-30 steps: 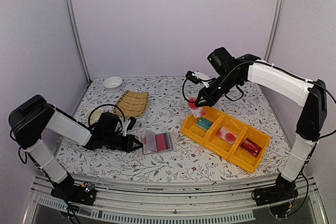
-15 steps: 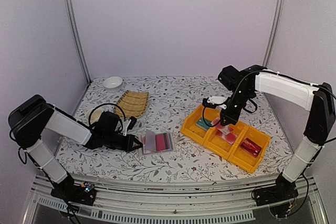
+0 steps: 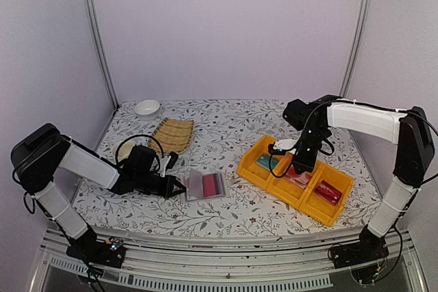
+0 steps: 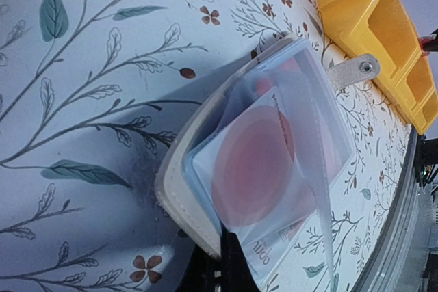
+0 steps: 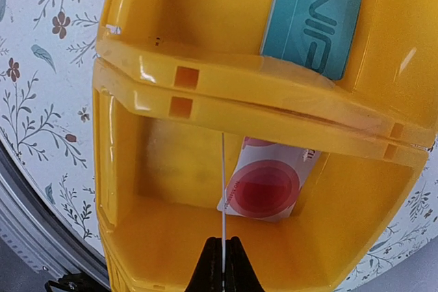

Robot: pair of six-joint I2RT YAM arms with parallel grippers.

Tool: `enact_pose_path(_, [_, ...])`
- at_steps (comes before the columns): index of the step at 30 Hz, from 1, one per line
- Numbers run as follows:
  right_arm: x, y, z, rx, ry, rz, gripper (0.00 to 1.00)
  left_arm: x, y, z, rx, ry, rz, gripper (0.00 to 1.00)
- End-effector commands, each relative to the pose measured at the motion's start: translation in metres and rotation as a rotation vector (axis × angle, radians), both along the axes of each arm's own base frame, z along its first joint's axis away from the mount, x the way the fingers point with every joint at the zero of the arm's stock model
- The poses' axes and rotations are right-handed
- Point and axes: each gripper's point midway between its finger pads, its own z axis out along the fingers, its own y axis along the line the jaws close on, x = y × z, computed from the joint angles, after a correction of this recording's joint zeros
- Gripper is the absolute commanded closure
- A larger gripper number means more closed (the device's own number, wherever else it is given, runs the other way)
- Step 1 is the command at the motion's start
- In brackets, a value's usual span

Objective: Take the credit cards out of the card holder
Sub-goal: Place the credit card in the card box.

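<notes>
Release should come low inside the middle bin [image 5: 137, 189]; right gripper [image 5: 223, 247] pinches a card [image 5: 223, 182] edge-on, left gripper [image 4: 220, 264] clamps the card holder [image 4: 185, 189].

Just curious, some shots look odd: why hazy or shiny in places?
Left wrist view: the red-circle card looks milky behind the clear sleeve of the card holder. Right wrist view: white glare streaks the glossy yellow tray. Top view: soft, even light.

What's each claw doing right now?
Left gripper: shut on the beige leather-like bifold card holder.
Right gripper: shut on a thin white-edged card, seen edge-on.
</notes>
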Motion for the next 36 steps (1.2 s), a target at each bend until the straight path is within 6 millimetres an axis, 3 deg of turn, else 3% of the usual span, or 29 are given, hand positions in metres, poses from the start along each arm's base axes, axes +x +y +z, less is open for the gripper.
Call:
enact_pose_path(1, [0.006, -0.01, -0.008, -0.083, 0.016, -0.009, 0.98, 0.0, 0.008, -0.008, 0.052, 0.011, 0.014, 1.0])
enact_pose_path(36, [0.027, -0.003, -0.031, -0.104, 0.019, 0.014, 0.94, -0.002, 0.009, -0.008, 0.054, 0.014, 0.02, 1.0])
